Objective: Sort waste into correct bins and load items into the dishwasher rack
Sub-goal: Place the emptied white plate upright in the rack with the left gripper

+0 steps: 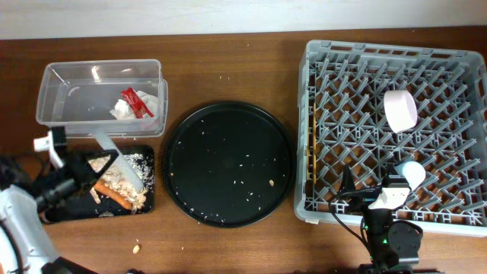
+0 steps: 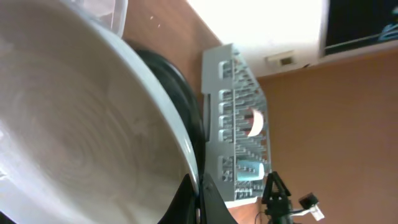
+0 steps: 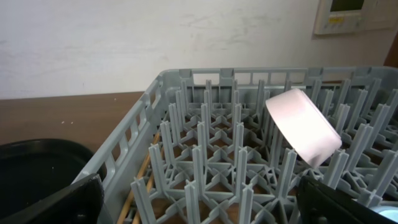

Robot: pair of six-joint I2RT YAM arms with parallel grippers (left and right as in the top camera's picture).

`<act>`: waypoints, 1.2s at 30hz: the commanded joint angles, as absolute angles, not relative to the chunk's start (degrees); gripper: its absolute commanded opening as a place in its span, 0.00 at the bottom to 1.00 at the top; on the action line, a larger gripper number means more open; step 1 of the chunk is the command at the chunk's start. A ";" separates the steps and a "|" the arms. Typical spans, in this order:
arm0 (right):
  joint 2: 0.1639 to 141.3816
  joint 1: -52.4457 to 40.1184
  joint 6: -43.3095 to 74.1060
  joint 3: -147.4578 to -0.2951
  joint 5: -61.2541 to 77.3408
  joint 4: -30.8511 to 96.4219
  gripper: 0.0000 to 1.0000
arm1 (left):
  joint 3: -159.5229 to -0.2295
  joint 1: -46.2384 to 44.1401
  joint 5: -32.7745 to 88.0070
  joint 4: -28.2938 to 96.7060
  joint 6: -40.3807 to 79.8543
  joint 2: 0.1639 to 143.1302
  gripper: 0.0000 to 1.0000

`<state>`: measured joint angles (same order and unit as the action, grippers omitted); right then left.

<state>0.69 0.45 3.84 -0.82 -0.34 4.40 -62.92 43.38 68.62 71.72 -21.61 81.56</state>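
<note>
My left gripper (image 1: pixel 97 166) is shut on the rim of the pale round plate (image 1: pixel 103 141) and holds it tilted on edge over the shallow black tray (image 1: pixel 57 213). The tray holds rice-like scraps (image 1: pixel 122 183) and an orange sausage piece (image 1: pixel 114 196). The plate (image 2: pixel 74 124) fills the left wrist view, with the fingers (image 2: pixel 199 200) pinching its edge. The clear tub (image 1: pixel 68 91) holds the red wrapper (image 1: pixel 138 103) and white napkin (image 1: pixel 122 110). The grey rack (image 1: pixel 323 205) holds the white bowl (image 1: pixel 399 109), blue cup (image 1: pixel 413 173) and chopsticks (image 1: pixel 312 144). My right gripper (image 3: pixel 199 208) is open and empty over the rack's front left part.
A large round black tray (image 1: pixel 228 164) with scattered rice grains lies between the bins and the rack. A small scrap (image 1: pixel 137 247) lies on the table near the front edge. The right arm's base (image 1: pixel 392 236) stands in front of the rack.
</note>
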 commanded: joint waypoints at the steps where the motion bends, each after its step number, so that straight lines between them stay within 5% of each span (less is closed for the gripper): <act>1: 0.36 0.78 3.40 -0.32 -0.25 4.47 0.98 | -62.33 45.95 77.34 72.82 -30.35 81.12 0.00; 7: 0.36 0.78 3.42 -0.32 -0.23 4.47 0.98 | -63.99 39.55 69.04 67.66 -27.40 80.20 0.00; 10: 0.36 0.78 3.40 -0.32 -0.23 4.47 0.98 | -68.03 23.46 66.59 58.83 -18.57 80.20 0.00; 12: 0.36 0.78 3.42 -0.32 -0.25 4.47 0.98 | -68.66 4.99 60.16 38.72 2.02 80.36 0.00; 16: 0.36 0.78 3.40 -0.32 -0.23 4.47 0.98 | -68.66 -17.63 52.07 -1.50 29.52 85.95 0.00; 22: 0.36 0.78 3.42 -0.32 -0.25 4.47 0.98 | -68.79 -30.74 56.14 -49.32 58.08 108.68 0.00; 25: 0.36 0.78 3.40 -0.32 -0.23 4.47 0.98 | -68.79 -32.16 56.29 -49.21 59.13 113.40 0.00; 27: 0.36 0.78 3.40 -0.32 -0.23 4.47 0.98 | -68.79 -31.90 55.70 -46.09 56.80 113.82 0.23; 33: 0.36 0.78 3.40 -0.32 -0.23 4.47 0.98 | -69.49 -26.79 58.78 -33.30 46.70 112.49 0.47; 36: 0.36 0.78 3.42 -0.32 -0.23 4.47 0.98 | -71.72 -22.52 52.01 -5.96 30.26 103.48 0.70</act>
